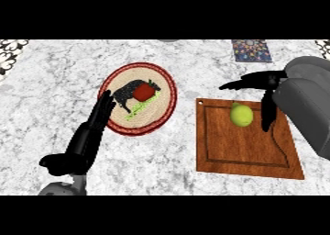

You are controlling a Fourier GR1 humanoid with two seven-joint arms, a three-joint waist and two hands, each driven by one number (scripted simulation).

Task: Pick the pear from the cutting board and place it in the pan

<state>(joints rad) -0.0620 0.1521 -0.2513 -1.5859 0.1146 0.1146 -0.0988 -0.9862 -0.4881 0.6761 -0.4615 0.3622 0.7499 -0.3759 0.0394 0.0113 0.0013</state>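
A yellow-green pear [241, 114] lies near the far edge of the brown wooden cutting board [244, 151] at the right. My right hand [271, 89] hovers over the board's far right corner, open, its fingers reaching left beyond the pear and its thumb pointing down just right of it; it does not hold the pear. A small black animal figure [129, 94] with a red [146, 93] patch is pictured on a round woven plate with a red rim [164, 110] left of centre. My left hand [92, 133] rests open by that plate's left rim, fingers straight.
A small patterned square mat [251, 50] lies at the back right of the marble counter [52, 101]. Black-and-white patterned tiles [5, 57] show at the far left corner. A green strip [137, 110] lies on the plate beside the black shape.
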